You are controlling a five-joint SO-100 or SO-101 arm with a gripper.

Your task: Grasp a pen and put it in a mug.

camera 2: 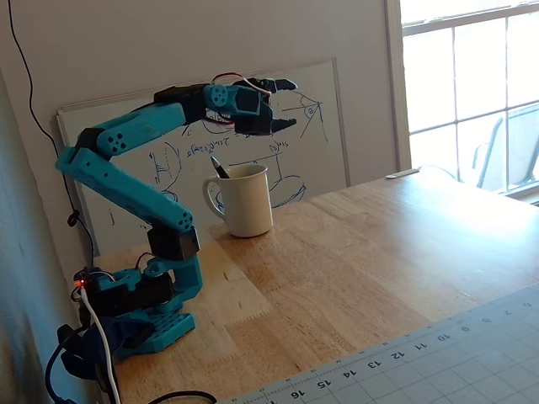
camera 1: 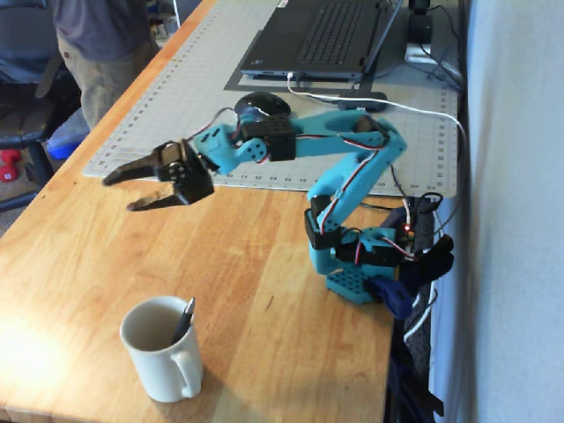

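Note:
The cream-white mug (camera 1: 161,352) stands on the wooden table near its front edge, handle toward the camera; it also shows in the other fixed view (camera 2: 244,200). The dark pen (camera 1: 183,322) stands inside the mug and leans on its rim, the tip poking out; in the other fixed view only its top end (camera 2: 219,167) shows above the rim. My gripper (camera 1: 120,193) is open and empty, held in the air well away from the mug. In the other fixed view the gripper (camera 2: 290,104) hangs above and to the right of the mug.
A laptop (camera 1: 322,35) and a black mouse (camera 1: 262,106) sit on a grey cutting mat (camera 1: 176,97) at the back. A person (camera 1: 101,44) stands at the table's far left. A whiteboard (camera 2: 320,143) leans on the wall behind the mug. The arm's base (camera 1: 361,264) is clamped at the right edge.

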